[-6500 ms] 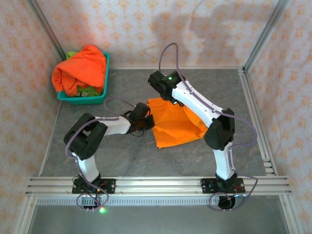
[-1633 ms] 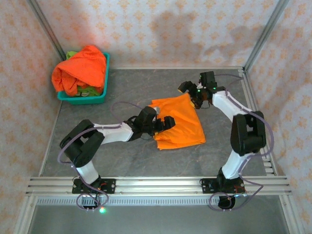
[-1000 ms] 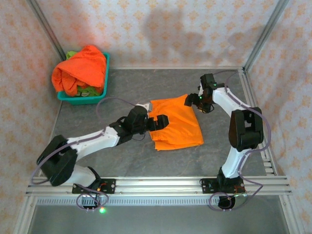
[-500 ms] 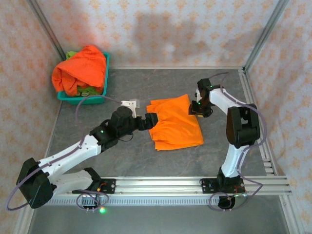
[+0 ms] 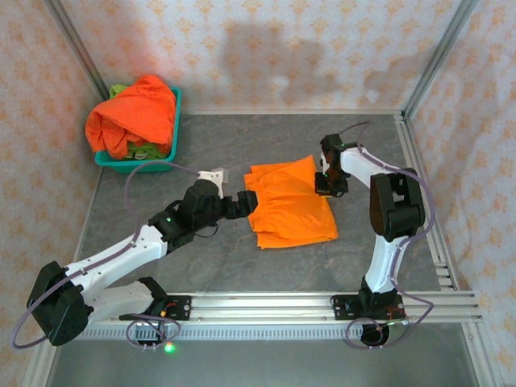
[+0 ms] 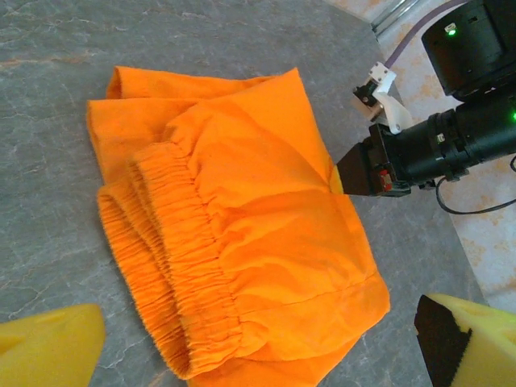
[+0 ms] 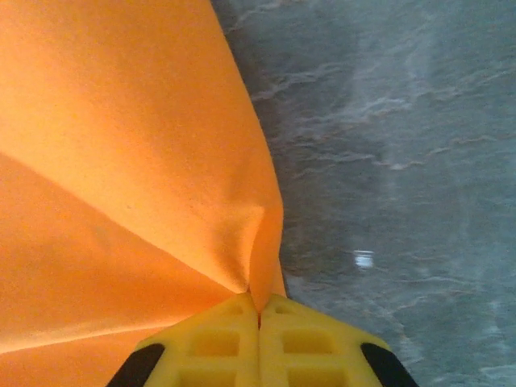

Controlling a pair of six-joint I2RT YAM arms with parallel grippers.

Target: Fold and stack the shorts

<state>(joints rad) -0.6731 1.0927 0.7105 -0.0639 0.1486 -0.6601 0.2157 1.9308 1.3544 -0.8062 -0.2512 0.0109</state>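
— Where are the shorts?
— Far left, a teal basket holds heaped orange and green shorts. Mid-table lies a folded orange pair.
— And the grippers?
— The left gripper sits spread wide at its left edge; the right gripper is clenched on its right edge.

Folded orange shorts flat; orange pair atop green pair in basket.
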